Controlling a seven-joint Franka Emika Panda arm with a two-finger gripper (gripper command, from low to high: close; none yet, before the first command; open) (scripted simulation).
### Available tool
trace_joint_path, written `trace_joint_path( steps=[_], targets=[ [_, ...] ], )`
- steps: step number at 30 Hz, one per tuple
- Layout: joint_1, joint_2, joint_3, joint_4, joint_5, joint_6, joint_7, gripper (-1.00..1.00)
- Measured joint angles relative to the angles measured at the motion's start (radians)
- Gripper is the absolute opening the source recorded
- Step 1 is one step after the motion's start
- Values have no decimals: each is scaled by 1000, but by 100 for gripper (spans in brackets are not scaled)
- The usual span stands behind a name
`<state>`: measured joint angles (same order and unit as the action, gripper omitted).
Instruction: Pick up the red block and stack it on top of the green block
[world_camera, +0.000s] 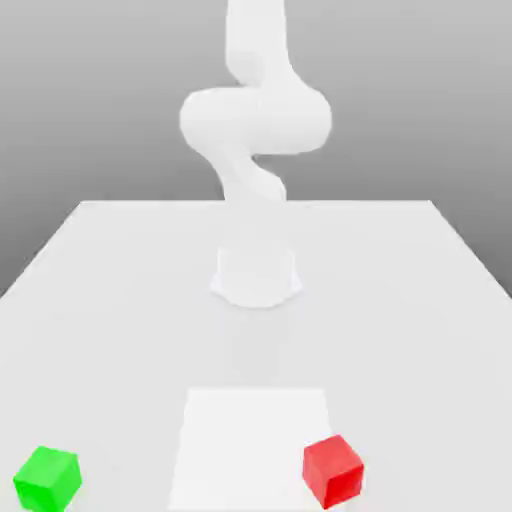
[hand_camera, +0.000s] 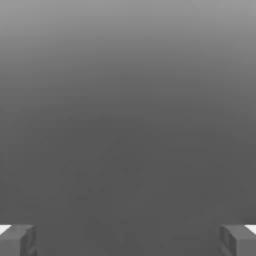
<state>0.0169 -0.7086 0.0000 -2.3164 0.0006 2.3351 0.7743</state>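
tool (hand_camera: 128, 240): wide open, empty | red block (world_camera: 333, 470): on worktop (world_camera: 120, 280), exterior view's right | green block (world_camera: 47, 478): well apart, exterior view's left | arm (world_camera: 255, 120): raised behind both

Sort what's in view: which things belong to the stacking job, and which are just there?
Belongs to the job:
- red block
- green block
- gripper, open, holding nothing

Just there:
- white table
- paler square patch on the table
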Motion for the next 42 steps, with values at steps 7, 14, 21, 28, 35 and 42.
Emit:
trace_joint_path(
  steps=[7,14,21,28,35,42],
  targets=[
    [43,260,5,-47,5,100,-75,0],
    [80,514,15,-92,6,197,-146,0],
    [117,768,31,-137,-3,294,-210,0],
    [131,1021,34,-146,-30,442,-230,0],
    [136,1084,29,-137,-36,493,-226,-100],
    [122,936,35,-158,-20,365,-233,-100]
  ],
)
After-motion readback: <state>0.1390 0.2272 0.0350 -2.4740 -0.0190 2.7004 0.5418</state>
